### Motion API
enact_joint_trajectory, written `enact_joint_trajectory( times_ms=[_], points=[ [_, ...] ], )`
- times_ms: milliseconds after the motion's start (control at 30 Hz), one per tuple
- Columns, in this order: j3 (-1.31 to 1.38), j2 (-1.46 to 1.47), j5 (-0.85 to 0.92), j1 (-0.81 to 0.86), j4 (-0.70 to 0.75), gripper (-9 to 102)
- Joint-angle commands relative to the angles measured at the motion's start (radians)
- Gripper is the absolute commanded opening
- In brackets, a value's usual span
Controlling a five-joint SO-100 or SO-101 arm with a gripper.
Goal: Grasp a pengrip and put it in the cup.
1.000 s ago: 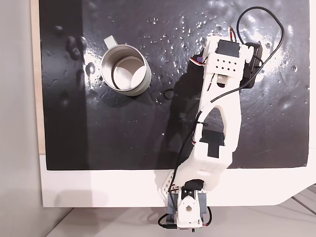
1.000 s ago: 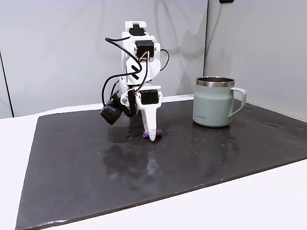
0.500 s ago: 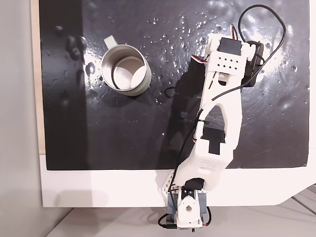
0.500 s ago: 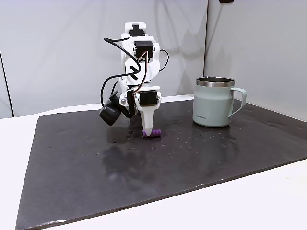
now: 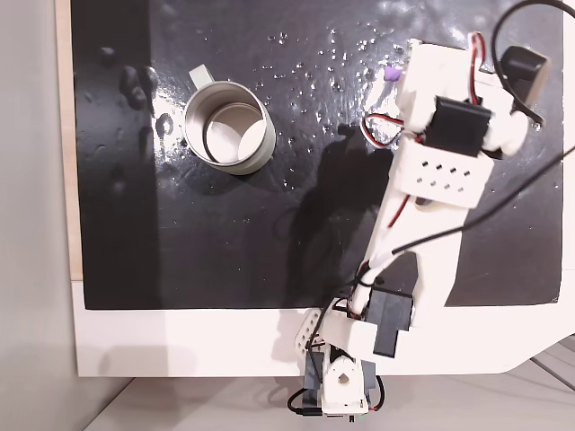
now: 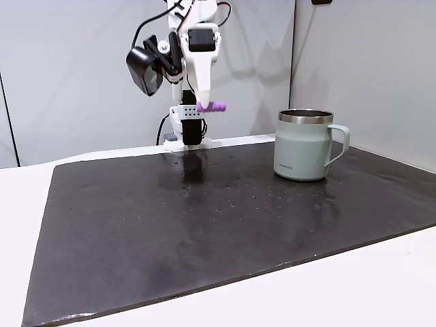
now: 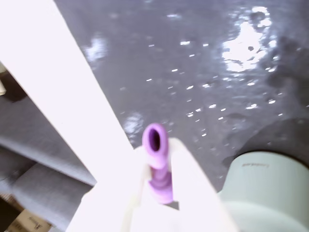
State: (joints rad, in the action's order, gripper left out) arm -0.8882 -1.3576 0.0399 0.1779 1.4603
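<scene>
Your tool (image 6: pixel 204 103) is clenched on the pengrip (image 6: pixel 213 106), which sits pinched between the two fingers and lies level, raised well above the black mat (image 6: pixel 204 225) on the worktop (image 6: pixel 381 286). In the wrist view the pengrip (image 7: pixel 157 159) points its open end at the camera, with the cup (image 7: pixel 263 191) at the lower right. In a fixed view from above, the cup (image 5: pixel 228 127) stands upright near the mat's far left corner, well apart from the pengrip (image 5: pixel 393 73) by the far edge.

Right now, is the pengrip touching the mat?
Apart. The side fixed view shows the pengrip clamped in the pincer, raised high above the mat.
</scene>
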Motion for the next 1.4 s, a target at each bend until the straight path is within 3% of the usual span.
enact_joint_trajectory(
  times_ms=[0,233,833,1367],
  points=[
    [0.123,-0.106,-0.011,0.015,0.040,0],
    [0.160,-0.120,-0.011,-0.046,0.071,0],
    [0.241,-0.083,-0.049,-0.517,0.179,0],
    [0.285,0.034,-0.035,-0.630,0.221,0]
  ],
)
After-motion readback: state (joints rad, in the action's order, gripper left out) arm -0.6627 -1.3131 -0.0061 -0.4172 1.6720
